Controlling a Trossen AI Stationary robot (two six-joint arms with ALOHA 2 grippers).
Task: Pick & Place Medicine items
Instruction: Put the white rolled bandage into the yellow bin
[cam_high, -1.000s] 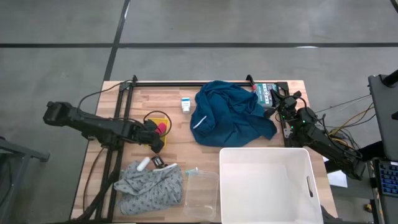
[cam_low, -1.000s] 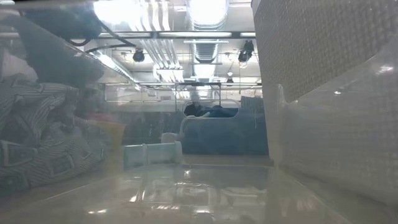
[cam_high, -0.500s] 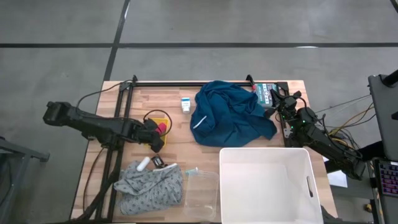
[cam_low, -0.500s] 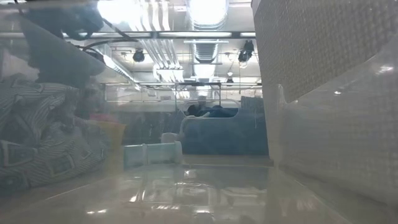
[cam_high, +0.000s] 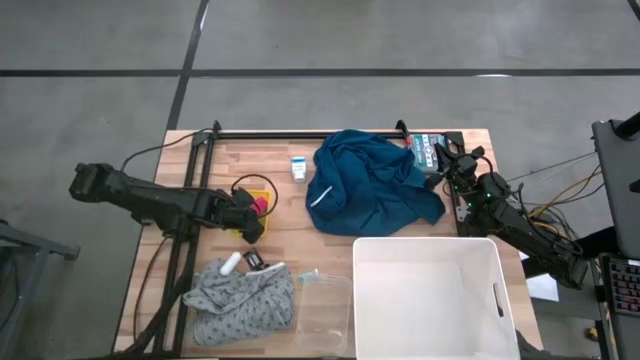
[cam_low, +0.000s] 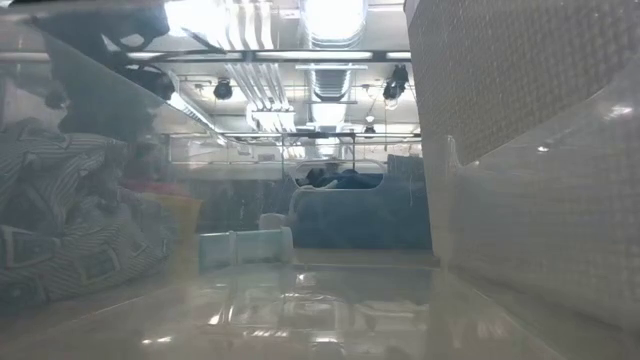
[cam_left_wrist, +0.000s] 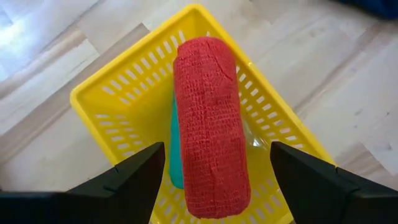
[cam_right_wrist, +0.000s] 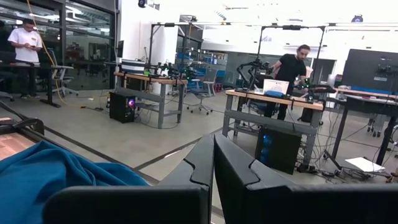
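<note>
Hovering over the yellow basket (cam_high: 254, 196) at the table's left side, the left gripper (cam_high: 254, 228) has its fingers spread wide and holding nothing. Its wrist view shows what is inside: a red gauze roll (cam_left_wrist: 208, 124) lying on a teal item (cam_left_wrist: 175, 155). Nearer the front edge lies a grey patterned cloth (cam_high: 240, 298), seen bunched up in the low view too. The small white carton (cam_high: 298, 168) with blue print, unreadable here, sits just left of the blue cloth (cam_high: 372, 183). An empty white bin (cam_high: 430, 300) stands front right. At the back right, the right gripper (cam_high: 447, 160) waits, fingers pressed together. Its wrist view shows people by workbenches.
</note>
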